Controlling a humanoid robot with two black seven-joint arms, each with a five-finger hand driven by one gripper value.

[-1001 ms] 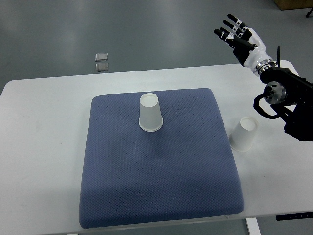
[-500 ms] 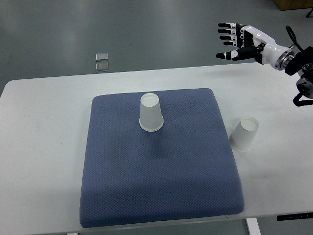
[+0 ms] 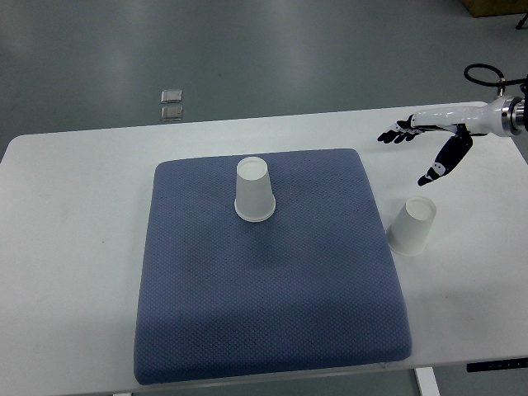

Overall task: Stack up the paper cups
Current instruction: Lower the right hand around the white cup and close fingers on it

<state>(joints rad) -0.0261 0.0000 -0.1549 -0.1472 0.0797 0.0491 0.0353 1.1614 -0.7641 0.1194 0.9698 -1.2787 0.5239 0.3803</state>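
— Well, one paper cup [image 3: 254, 190] upside down on the blue cushion [image 3: 272, 289], toward its far middle. Base up, mouth down on the fabric, long axis roughly vertical.

— And a second cup [image 3: 412, 226]?

— Off the cushion, on the bare white table [image 3: 74, 247], just beside the cushion's right edge. Also inverted, base up, but seen leaning: base tipped up and to the right in the picture, wider mouth toward lower left. Well apart from the first.

— Right hand [image 3: 433, 144]?

— In from the right edge, hovering above the table beyond the second cup, not touching it. Fingers [image 3: 396, 134] stretched out flat toward the left, thumb angled down toward the cup; spread and holding nothing.

— Anything else?

— Two small square tiles [image 3: 172, 104] on the grey floor beyond the table's far edge. No sign of the left arm.
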